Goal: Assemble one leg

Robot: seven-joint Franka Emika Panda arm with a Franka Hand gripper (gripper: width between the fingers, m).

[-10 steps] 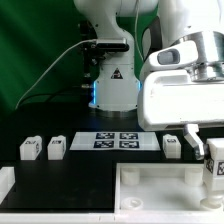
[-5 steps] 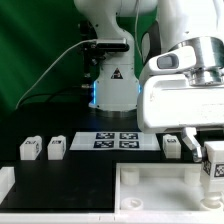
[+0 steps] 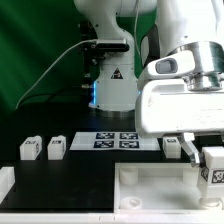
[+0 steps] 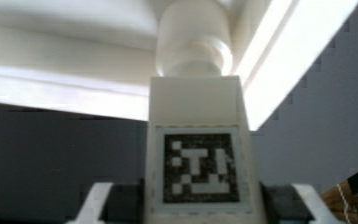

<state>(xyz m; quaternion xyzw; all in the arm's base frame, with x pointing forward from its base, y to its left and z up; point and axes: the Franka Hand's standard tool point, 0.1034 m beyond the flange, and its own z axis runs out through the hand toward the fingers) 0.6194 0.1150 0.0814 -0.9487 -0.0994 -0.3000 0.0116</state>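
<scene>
So the Panda arm (image 3: 110, 60) fills most of the back of the exterior view. Its chunky white gripper (image 3: 212, 158) hangs low on the exterior view's right, clamped on the leg (image 3: 214, 166). The leg sits right between the fingers, poking out below the gripper body. In the wrist view you can see a finger (image 4: 105, 202) on each side of its lower end, with no gap I can make out.

Directly under the gripper, and spreading away toward the exterior view's left, is the big white square panel (image 3: 150, 195) with its raised rim. The held leg hangs over the panel's corner on the exterior view's right. I can't tell whether it's touching the panel or just above it.

Behind the gripper and off toward the exterior view's left, the marker board (image 3: 115, 141) lies flat on the black table (image 3: 90, 165).

The leg itself is a small white block, upright, with a black-and-white square tag on the face toward the wrist camera. Its far end narrows into a rounded white post.

One loose leg (image 3: 172, 147) stands just beside the gripper, at the near end of the marker board. Two more (image 3: 30, 149) (image 3: 56, 148) sit side by side well away from the gripper, past the board's other end.
</scene>
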